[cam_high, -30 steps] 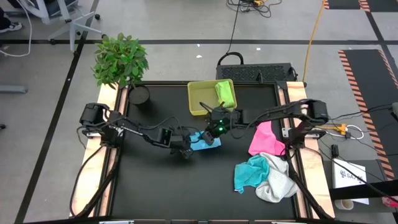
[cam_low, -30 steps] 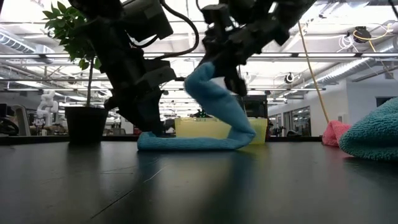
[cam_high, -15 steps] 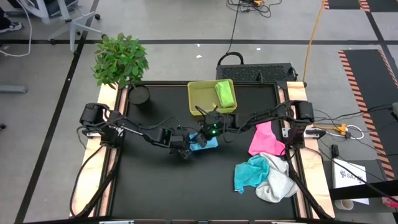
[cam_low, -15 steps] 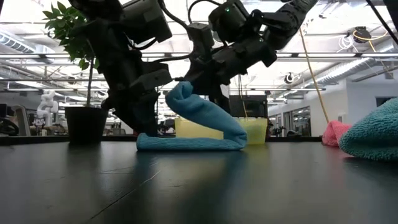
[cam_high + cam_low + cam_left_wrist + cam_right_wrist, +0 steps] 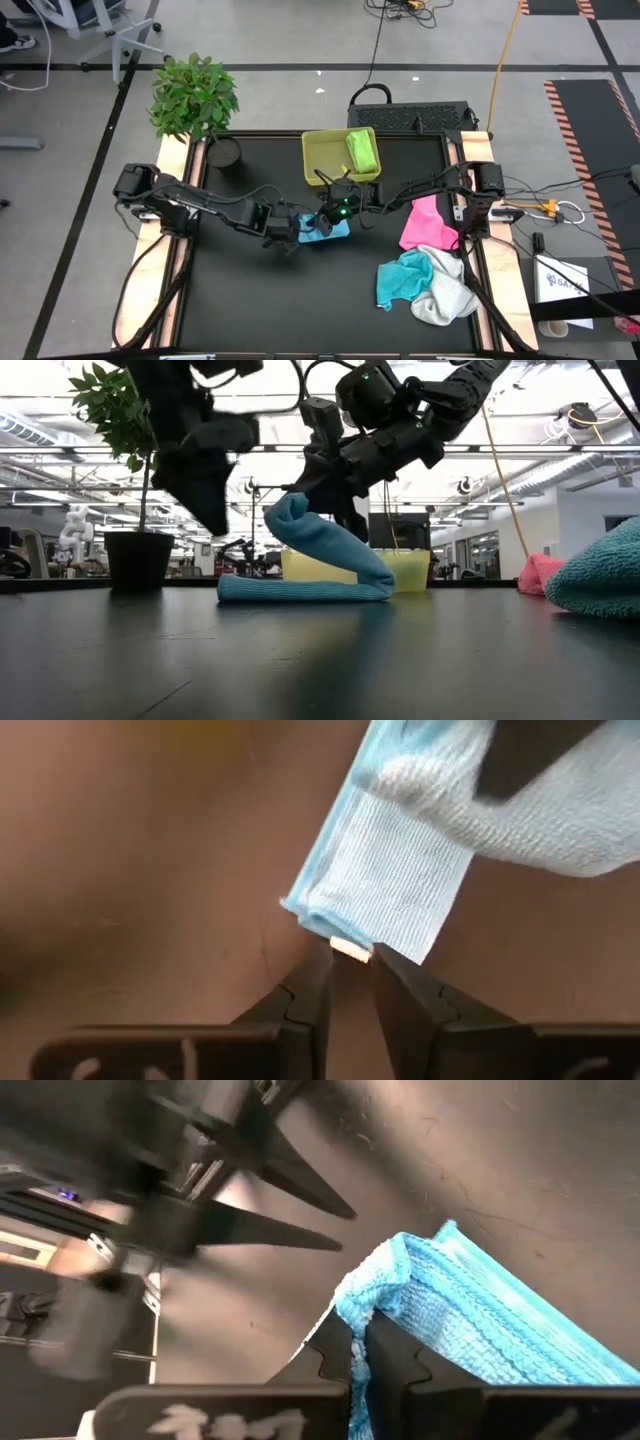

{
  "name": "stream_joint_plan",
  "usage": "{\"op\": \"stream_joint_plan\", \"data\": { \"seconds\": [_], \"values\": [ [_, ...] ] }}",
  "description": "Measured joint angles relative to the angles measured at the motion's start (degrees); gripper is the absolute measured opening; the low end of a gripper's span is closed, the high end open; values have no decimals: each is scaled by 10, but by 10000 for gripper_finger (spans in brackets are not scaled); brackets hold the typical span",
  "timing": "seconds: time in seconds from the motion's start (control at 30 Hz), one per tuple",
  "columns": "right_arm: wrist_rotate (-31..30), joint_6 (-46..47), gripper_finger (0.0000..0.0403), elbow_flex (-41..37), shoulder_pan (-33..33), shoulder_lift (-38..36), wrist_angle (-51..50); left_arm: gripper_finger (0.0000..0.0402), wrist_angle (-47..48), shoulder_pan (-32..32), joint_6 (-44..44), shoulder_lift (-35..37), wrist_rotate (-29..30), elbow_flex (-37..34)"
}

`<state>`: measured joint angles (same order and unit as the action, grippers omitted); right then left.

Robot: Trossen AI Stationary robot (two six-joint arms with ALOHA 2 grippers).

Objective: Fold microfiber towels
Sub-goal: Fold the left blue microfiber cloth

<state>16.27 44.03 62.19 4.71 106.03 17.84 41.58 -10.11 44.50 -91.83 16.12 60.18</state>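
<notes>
A light blue towel (image 5: 337,230) lies in the middle of the table, doubled over on itself. Its lower part (image 5: 300,590) rests flat on the table, and its upper part (image 5: 335,545) arches up toward the left. My right gripper (image 5: 305,500) is shut on the raised end. My left gripper (image 5: 215,510) hangs above the towel's left end, clear of it. Its fingers (image 5: 315,985) stand a narrow gap apart with nothing between them. A lime green towel (image 5: 362,150) lies in the yellow-green tray (image 5: 322,158). My right gripper pinches the light blue towel's raised end (image 5: 378,1295) between its two fingers, where several layers show at the edge. The fingers come from the table's right, slanting down. The held end is lifted clear and curls over the lower part. The bend (image 5: 385,582) rests on the table.
A pink towel (image 5: 428,222) lies at the right. A teal towel (image 5: 405,278) and a white towel (image 5: 447,297) lie heaped near the front right. A potted plant (image 5: 197,98) stands at the far left corner.
My right gripper has carried the towel's raised end down and toward the table's left over the lower part, then kept still. My left gripper has risen off the towel's left end and now hangs clear above it.
</notes>
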Motion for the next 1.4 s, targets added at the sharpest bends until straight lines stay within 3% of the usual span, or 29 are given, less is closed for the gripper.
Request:
{"op": "stream_joint_plan", "data": {
  "seconds": [0.2, 0.43, 0.87, 1.4],
  "values": [
    [-12, -2, 0, 1, 0, 7, 18, 45, 22, -11, 40, -7, -17, -40],
    [-13, 2, 0, 1, -4, 17, 58, 4, -34, -13, 73, -6, -24, -95],
    [-12, 3, 0, 1, -11, 35, 63, 9, -231, -10, 97, -23, -15, -149],
    [-10, -21, 4, 1, -11, 35, 59, 11, -280, 4, 77, -51, -23, -150]
  ]
}}
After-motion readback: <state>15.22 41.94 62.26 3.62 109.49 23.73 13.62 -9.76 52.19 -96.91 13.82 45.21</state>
